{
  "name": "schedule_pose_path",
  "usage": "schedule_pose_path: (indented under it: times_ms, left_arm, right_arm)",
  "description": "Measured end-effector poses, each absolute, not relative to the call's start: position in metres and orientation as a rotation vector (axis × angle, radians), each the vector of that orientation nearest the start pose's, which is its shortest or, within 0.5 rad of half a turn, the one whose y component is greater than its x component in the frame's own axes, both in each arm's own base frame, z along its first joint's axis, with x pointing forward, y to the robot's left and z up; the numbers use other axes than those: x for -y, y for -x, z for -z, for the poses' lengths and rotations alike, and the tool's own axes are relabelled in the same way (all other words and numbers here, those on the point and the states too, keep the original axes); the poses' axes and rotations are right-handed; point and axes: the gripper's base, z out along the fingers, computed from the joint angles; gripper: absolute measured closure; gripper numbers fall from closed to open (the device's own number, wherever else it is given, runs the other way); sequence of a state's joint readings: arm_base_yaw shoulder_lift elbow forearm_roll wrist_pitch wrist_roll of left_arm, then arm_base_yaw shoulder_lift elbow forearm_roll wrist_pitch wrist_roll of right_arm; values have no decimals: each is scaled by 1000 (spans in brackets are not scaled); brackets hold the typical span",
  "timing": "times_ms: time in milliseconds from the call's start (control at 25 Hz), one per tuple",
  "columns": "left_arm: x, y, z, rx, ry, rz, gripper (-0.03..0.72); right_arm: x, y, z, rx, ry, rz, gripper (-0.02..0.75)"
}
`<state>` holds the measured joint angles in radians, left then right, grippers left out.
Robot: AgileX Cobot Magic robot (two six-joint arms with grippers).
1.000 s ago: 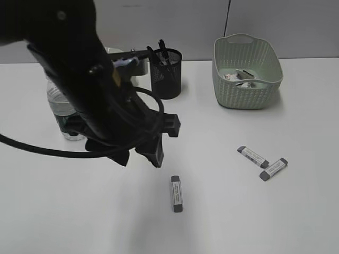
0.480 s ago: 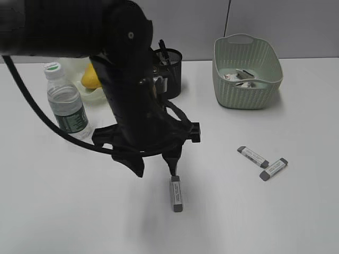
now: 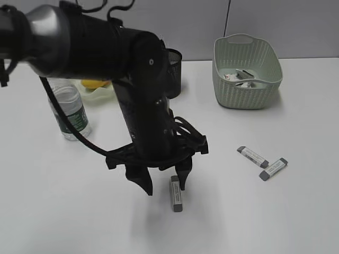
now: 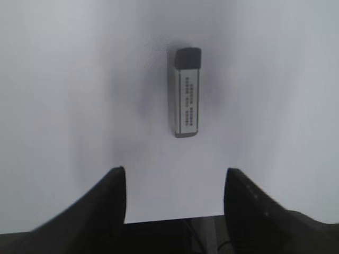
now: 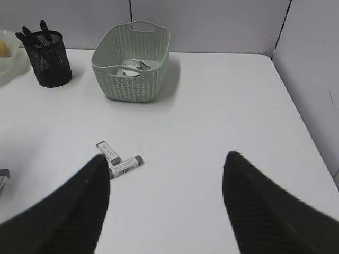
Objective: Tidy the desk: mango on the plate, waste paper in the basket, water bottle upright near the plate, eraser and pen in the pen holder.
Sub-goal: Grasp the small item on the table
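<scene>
- Grey partition panels back a white bench (image 3: 296,222) holding every item.
- Left gripper (image 3: 164,185) hangs low over the bench, fingers (image 4: 108,203) spread apart and empty; one eraser (image 3: 176,193) lies flat just beside the inner finger, at 3 o'clock from the gripper in the exterior view, and ahead of the gap at 12 o'clock in the left wrist view.
- Right gripper (image 5: 164,206) is above the bench, fingers released, nothing between them.
- Two more erasers (image 3: 262,163) lie touching in a V, at 3 o'clock from the first, well apart from it.
- Basket (image 3: 246,71) sits at 1 o'clock, with crumpled paper (image 3: 238,78) inside.
- Pen holder (image 5: 47,59) holds pens, at 9 o'clock from the basket.
- Bottle (image 3: 69,108) stands upright at 9 o'clock, near the plate (image 3: 98,90), where the mango (image 3: 95,83) peeks out behind the arm.
</scene>
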<state>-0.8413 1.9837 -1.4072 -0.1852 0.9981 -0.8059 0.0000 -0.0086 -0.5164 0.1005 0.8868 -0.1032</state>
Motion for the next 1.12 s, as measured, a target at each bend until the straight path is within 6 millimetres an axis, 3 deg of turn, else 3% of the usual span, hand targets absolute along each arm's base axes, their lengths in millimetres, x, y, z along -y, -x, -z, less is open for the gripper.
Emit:
schedule_pose_path:
  times_ms: [280,680,1120]
  left_arm:
    - [304,-251,-156,-3228,124,220,242]
    - [326,-281,-139,-3190,19,71,253]
    - [330,-284,-130,-3174,52,80,265]
  right_arm:
    - [-7,3,-297,-1838,102,-35,209]
    - [-7,3,-297,-1839,106,-33,218]
    - [-7,3,-297,-1839,107,-32,218]
